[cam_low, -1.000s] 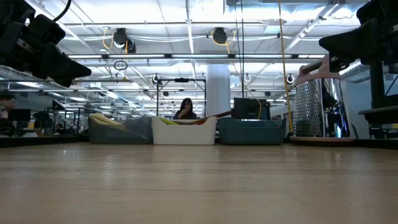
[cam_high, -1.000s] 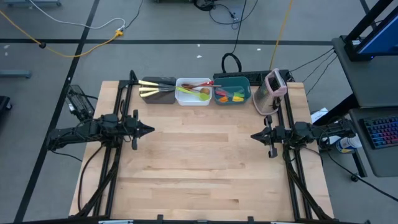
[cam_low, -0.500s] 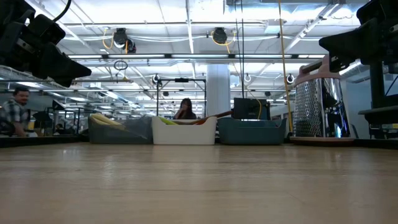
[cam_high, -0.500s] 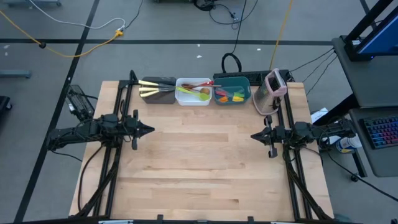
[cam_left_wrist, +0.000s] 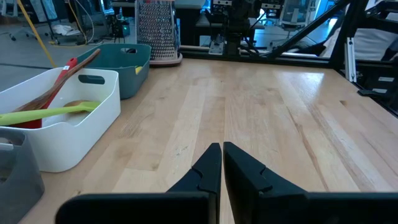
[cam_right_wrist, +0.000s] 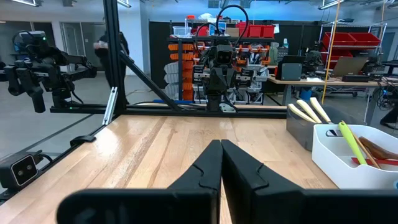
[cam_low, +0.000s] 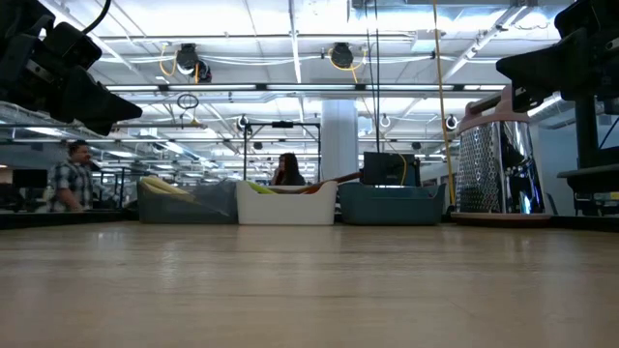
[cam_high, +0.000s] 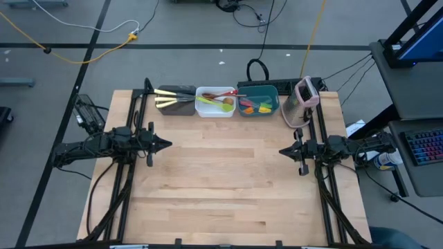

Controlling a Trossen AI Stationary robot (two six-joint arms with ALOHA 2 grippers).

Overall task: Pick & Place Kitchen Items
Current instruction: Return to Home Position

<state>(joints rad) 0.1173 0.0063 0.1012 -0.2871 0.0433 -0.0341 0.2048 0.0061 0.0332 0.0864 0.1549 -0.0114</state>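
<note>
While both arms hang idle: we find the left gripper (cam_high: 168, 144) over the left side of the table (cam_high: 221, 194) and the right gripper (cam_high: 281, 150) over its right side, tips facing each other, well apart
Tool state: each wrist view shows its own two fingers pressed together with nothing between them
Kitchen items: all that we can see lie in three tubs in a row at the far edge; cream-handled knives (cam_high: 166, 102) in the dark tub (cam_high: 185, 109), a green spoon (cam_high: 210, 104) with red and wooden ones in the white tub (cam_high: 216, 114), spatulas (cam_high: 256, 106) in the teal tub (cam_high: 275, 100)
Neighbour: a pink-topped grater (cam_high: 302, 102) stands just right of the teal tub
Just changed: neither arm nor any tub has shifted over the last second; a person (cam_low: 70, 179) in the room behind has walked in from the left, and a dark blue shape (cam_high: 405, 240) has appeared beyond the table's near right corner
Meaning: we judge the sorting finished and the arms home
Wrist views only: the green spoon lying across the white tub; knife handles poking above the dark tub's rim
Low view only: both grippers raised clear of the wood, while tub walls hide most contents
</note>
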